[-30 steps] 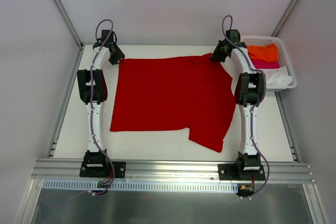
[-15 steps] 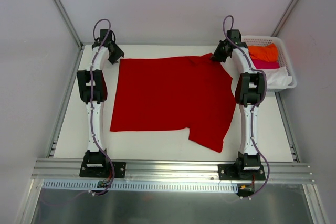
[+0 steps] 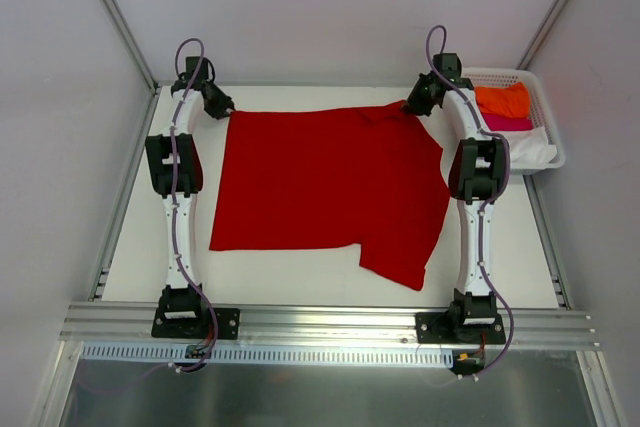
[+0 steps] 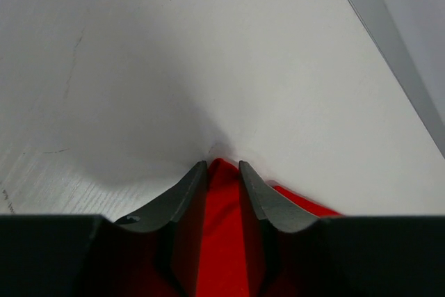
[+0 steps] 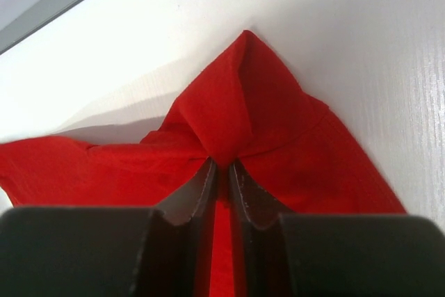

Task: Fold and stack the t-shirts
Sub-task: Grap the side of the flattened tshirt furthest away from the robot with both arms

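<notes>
Fingers point(image 5: 198, 196) of the right tool point(image 5: 222, 163) are drawn nearly together on a bunched fold at the far right corner of the red t-shirt point(image 3: 320, 182), gripping the cloth, which puckers up just ahead of the tips. The left tool point(image 4: 222, 165) sits at the shirt's far left corner, its fingers partly apart with a strip of red cloth between them; whether they pinch it cannot be told.

The shirt lies spread flat on the white desk point(image 3: 300, 277), one sleeve trailing past its near right corner. Right of the shirt, beyond the right arm, a white lattice basket point(image 3: 490, 73) holds an orange t-shirt point(image 3: 500, 99), a magenta t-shirt point(image 3: 505, 123) and a white t-shirt point(image 3: 530, 147).

Bare desk shows along the shirt's near hem, with a narrower band beyond its far edge. The left arm runs along the shirt's left side, and the right arm lies over its right edge.
</notes>
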Available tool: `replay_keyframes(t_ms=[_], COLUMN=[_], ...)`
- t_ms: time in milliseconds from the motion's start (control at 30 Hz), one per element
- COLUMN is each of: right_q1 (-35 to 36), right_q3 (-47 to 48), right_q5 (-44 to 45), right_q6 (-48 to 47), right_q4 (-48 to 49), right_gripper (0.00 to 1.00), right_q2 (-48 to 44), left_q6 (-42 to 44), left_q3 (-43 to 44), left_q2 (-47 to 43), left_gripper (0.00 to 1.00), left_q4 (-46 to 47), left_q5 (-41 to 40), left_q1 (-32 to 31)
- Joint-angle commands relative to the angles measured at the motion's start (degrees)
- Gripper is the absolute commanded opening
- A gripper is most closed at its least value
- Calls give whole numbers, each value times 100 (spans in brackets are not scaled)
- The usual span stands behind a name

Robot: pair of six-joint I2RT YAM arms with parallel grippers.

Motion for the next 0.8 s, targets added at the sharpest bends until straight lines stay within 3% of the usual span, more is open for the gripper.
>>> replay_keyframes(t_ms=[0,67,233,433,767], right_q1=[-28,-37,-28,-11,7], right_q3=[84,49,-56,-162,-680], right_q5=[-86,-95,-95,-86,-86], right_q6=[-68,-68,-85,-94,-314], right_q4=[-20,-12,15,23,-73], right_gripper=[14,14,13,11,2], right_q2=[-587,-613,-675,-710,-1368], left_q6=[-28,-27,25,52,403], left_q3=[21,30,-5,-268,-1532], left_q2=[303,303,242,13,-1339], left_gripper=[24,23,0,0,0], left_q4=[-422,-422,-431,-449,-554], left_q5=[168,185,168,62,-569], left_q1=[-41,-41,-85,-155,-199])
